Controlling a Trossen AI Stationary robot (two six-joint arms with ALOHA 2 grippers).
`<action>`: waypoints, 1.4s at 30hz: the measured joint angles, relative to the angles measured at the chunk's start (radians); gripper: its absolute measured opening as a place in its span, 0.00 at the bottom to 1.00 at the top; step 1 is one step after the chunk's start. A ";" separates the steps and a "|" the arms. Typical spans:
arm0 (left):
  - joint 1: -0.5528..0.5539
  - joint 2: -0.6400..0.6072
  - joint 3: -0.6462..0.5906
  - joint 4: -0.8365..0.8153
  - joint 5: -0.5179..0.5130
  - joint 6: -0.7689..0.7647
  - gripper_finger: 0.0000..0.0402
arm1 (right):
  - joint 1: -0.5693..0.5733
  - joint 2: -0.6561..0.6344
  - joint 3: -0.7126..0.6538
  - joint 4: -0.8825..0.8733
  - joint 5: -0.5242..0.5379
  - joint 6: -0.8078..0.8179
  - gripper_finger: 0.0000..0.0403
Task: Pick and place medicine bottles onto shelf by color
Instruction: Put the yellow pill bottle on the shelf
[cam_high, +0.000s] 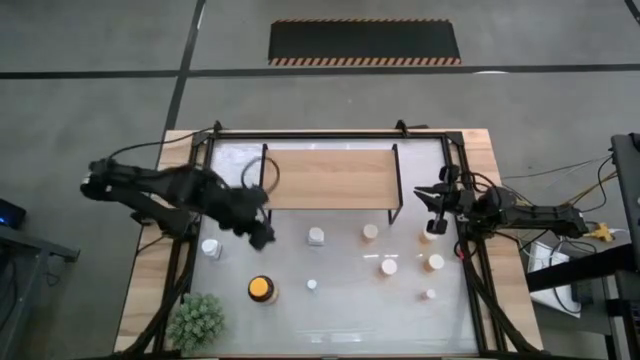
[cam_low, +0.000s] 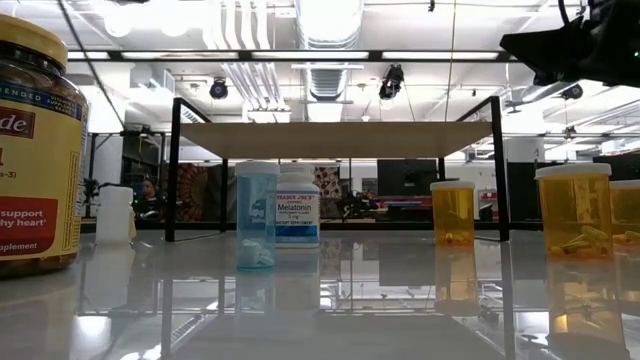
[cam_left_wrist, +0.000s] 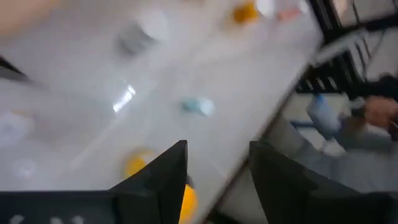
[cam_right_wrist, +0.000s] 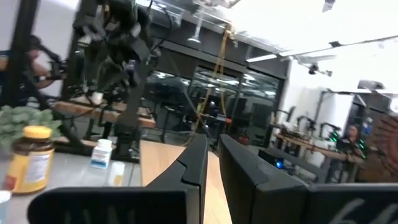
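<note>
Above the left part of the glossy surface (cam_high: 330, 315), the left hand (cam_high: 262, 236) hangs over bare top, its two dark fingers (cam_left_wrist: 163, 174) set moderately wide with nothing between them. Just beside it on the surface stands a white bottle (cam_high: 211, 248); the large amber jar (cam_high: 261, 289) with its yellow-orange lid stands nearer the front edge, beside the green plant (cam_high: 196, 321). At the right rim, the right hand (cam_high: 432, 207) waits by the end of the shelf (cam_high: 330, 176), its fingers nearly closed on nothing. The shelf's light-wood board carries no bottle. All bottles stand upright and well apart: a white melatonin bottle (cam_low: 297, 205), a pale blue one (cam_low: 257, 215), several orange pale-capped vials (cam_low: 573, 210) towards the right. Judged as rigid, light plastic with smooth round walls, each is liable to slip or tip if pinched high; a hold across the body, just below the cap, seems safest. The amber jar looks the heaviest and needs the widest opening.
</note>
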 joint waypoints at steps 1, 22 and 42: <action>-0.029 0.038 0.048 -0.023 0.003 -0.022 0.38 | 0.000 -0.001 0.000 -0.001 -0.013 0.000 0.08; -0.295 0.480 0.300 -0.184 -0.063 -0.145 0.44 | 0.002 -0.002 0.000 -0.109 -0.202 0.089 0.08; -0.304 0.492 0.189 -0.342 -0.032 -0.050 0.87 | 0.002 -0.002 0.000 -0.148 -0.207 0.116 0.08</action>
